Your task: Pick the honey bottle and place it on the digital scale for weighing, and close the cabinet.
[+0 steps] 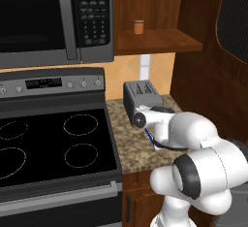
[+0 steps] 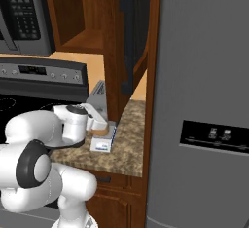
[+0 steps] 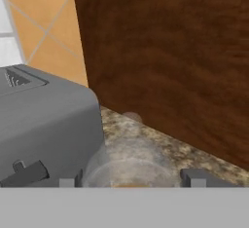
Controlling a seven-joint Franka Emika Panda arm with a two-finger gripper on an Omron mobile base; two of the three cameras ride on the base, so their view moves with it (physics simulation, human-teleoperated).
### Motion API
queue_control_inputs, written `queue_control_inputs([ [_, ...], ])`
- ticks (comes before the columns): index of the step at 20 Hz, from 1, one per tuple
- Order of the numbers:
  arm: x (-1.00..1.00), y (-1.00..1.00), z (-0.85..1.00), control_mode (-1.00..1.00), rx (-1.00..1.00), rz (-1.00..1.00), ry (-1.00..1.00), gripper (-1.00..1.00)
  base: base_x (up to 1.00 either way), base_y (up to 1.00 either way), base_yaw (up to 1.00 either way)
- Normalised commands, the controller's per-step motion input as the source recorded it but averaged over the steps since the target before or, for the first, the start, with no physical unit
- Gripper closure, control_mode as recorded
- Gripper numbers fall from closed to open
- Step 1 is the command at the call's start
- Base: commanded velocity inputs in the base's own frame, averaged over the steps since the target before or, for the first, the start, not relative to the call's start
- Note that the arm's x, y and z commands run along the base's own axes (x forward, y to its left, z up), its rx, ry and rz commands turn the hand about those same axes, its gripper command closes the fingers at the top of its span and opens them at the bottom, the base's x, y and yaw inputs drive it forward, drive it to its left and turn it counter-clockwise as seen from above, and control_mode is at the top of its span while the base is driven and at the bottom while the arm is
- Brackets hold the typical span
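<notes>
Worktop: speckled granite strip wedged between stove and fridge; toaster parked at the back.
Scale: white platform with blue edge set near the worktop's front, kept reachable.
Honey bottle: seen on the scale, also close in the hand view, between the fingertips.
Pincer: lowered around the bottle; whether clamped or released cannot be told.
Cabinet: door left swung open above; orange jar on its shelf. Closing judged outstanding.
</notes>
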Motion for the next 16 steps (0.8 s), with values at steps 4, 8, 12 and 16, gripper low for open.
queue_control_inputs([
  [4,0.0,-0.08,0.0,-1.0,0.01,-0.03,0.0,1.0,0.0,0.0,0.0],
  [8,0.0,-0.01,0.0,-1.0,0.0,-0.04,0.0,-1.0,0.0,0.0,0.0],
  [12,0.0,-0.01,0.0,-1.0,0.0,-0.04,-0.05,-1.0,0.0,0.0,0.0],
  [16,0.0,-0.04,0.0,-1.0,0.0,-0.05,-0.01,-1.0,0.0,0.0,0.0],
])
